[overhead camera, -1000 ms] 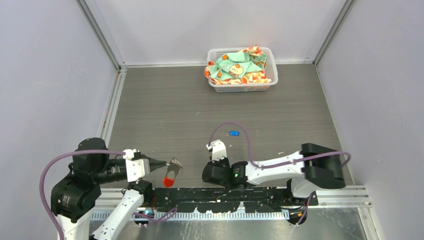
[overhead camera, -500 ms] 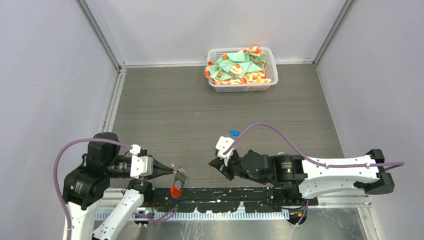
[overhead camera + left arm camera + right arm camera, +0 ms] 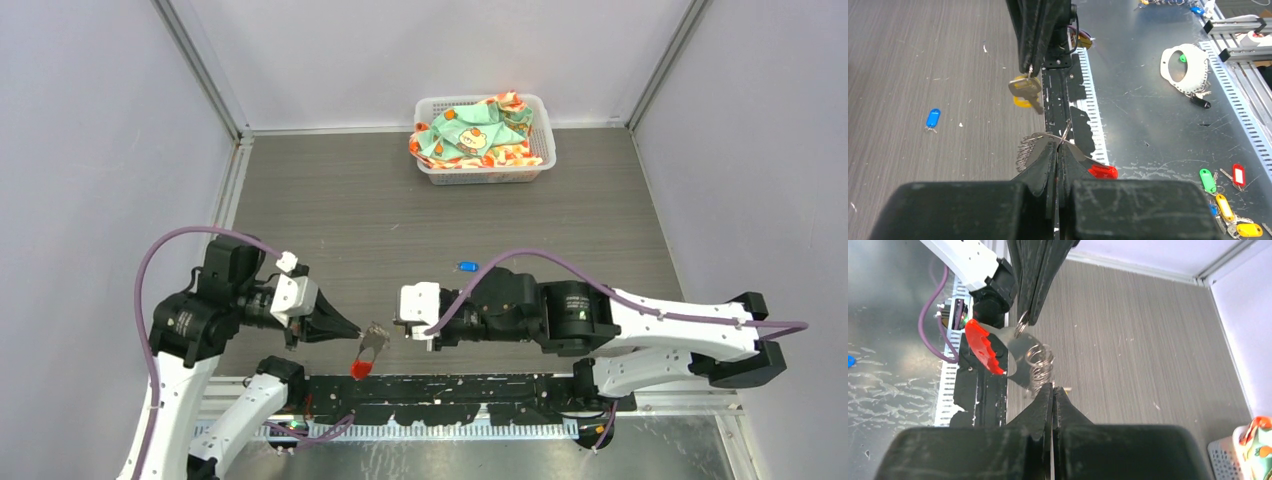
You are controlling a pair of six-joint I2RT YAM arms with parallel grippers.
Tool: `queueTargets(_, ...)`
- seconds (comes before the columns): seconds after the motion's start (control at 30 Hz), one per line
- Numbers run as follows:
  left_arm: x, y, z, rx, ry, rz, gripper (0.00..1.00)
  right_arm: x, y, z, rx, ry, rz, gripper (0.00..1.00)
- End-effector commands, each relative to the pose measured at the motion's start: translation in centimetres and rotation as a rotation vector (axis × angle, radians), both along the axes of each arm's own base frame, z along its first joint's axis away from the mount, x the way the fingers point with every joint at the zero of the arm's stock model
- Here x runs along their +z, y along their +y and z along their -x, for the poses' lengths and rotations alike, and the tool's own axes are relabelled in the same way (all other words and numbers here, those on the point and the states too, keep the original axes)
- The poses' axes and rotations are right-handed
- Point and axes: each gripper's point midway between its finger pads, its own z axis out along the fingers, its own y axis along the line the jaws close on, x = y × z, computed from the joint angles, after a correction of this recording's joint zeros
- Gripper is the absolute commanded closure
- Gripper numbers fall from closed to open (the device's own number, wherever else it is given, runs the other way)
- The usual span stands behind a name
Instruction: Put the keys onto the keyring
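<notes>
My left gripper [image 3: 356, 333] [image 3: 1058, 146] is shut on the keyring's thin grey ring [image 3: 1066, 132]. The ring's coiled bunch [image 3: 1024, 149] and red tag [image 3: 1103, 171] [image 3: 360, 368] hang beside it. My right gripper [image 3: 398, 326] [image 3: 1053, 386] is shut and points left, its tips just short of the keyring [image 3: 1040, 362]. In the left wrist view the right gripper [image 3: 1031, 69] holds the key with the yellow tag [image 3: 1026, 89] just above the ring. The blue-tagged key [image 3: 467, 266] [image 3: 933, 118] lies loose on the table behind the right arm.
A white basket [image 3: 436, 168] with patterned cloth stands at the back. A black strip [image 3: 470, 390] and a metal bench run along the near edge. Several spare tagged keys [image 3: 1228, 197] and a white ring-shaped object [image 3: 1185, 62] lie on the bench.
The right arm has swung left and now points its gripper at the keyring. The left gripper has moved slightly right with the keyring.
</notes>
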Motion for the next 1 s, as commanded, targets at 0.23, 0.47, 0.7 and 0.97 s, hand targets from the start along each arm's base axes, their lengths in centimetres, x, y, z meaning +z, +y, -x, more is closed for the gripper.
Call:
queueTargets(0.23, 1.9, -0.8, -0.2, -0.088, -0.100, 0.078, 1.00, 4.0, -0.6, -2.1, 0.241, -0.071, 0.020, 0.99)
queueTargets(0.47, 0.6, -1.2, -1.9, -0.161, -0.293, 0.000, 1.00, 2.9, -0.9, -2.3, 0.364, -0.084, 0.190, 0.99)
queueTargets(0.7, 0.2, -1.5, -3.1, -0.170, -0.330, -0.033, 1.00, 2.7, -0.7, -1.7, 0.425, -0.079, 0.211, 0.99)
queueTargets(0.97, 0.7, -1.7, -3.5, -0.152, -0.348, -0.025, 1.00, 3.2, 0.9, -2.5, 0.382, -0.091, 0.139, 0.99)
